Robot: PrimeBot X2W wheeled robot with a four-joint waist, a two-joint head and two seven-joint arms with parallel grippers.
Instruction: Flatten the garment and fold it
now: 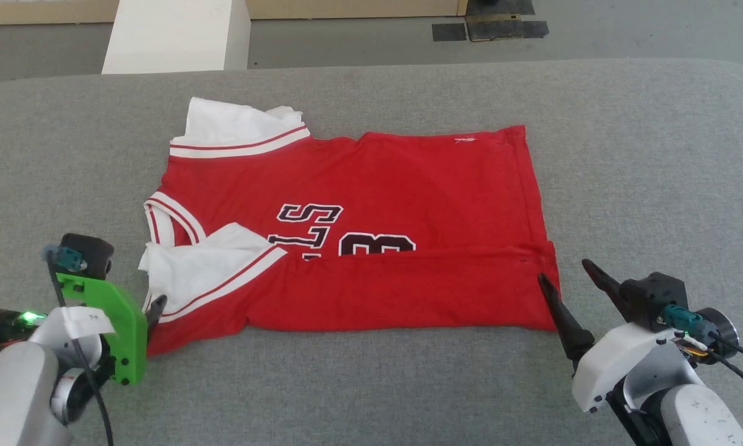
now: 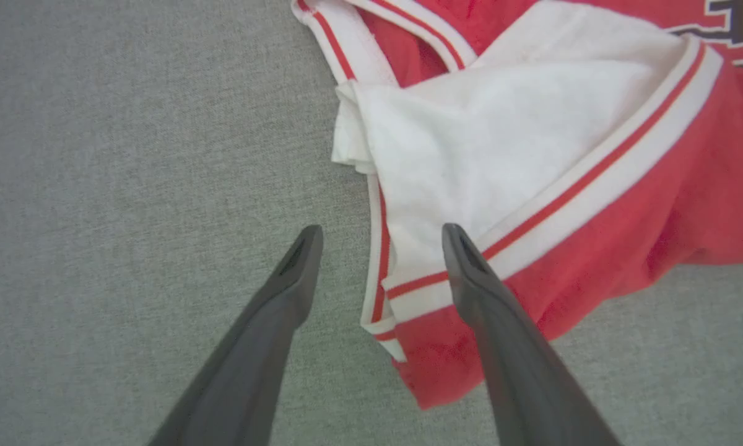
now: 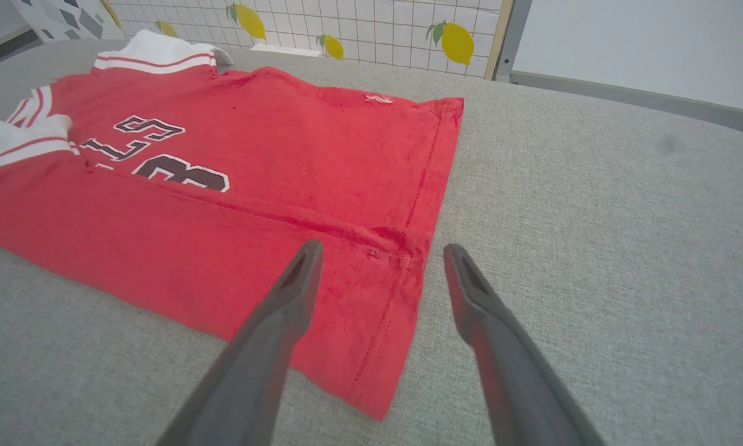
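Both L gripper (image 2: 381, 232) & R gripper (image 3: 381, 249) jaws wide open, empty, at garment (image 1: 408, 179) on grey surface (image 1: 644, 186); lemon-tile wall (image 3: 384, 28) behind

Partly hidden under fold (image 1: 408, 291): garment (image 1: 421, 179) lettering (image 1: 309, 214).

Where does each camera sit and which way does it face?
Head view: on the head, looking forward and down at the red jersey shirt with white sleeves on the grey fabric surface; left hand lower left, right hand lower right.
Left wrist view: on the left wrist, looking down along its open fingers at the near white sleeve.
Right wrist view: on the right wrist, looking low across the shirt's hem corner toward a lemon-print wall; its open fingers show.
Shared: head and right wrist views both show the black 3.
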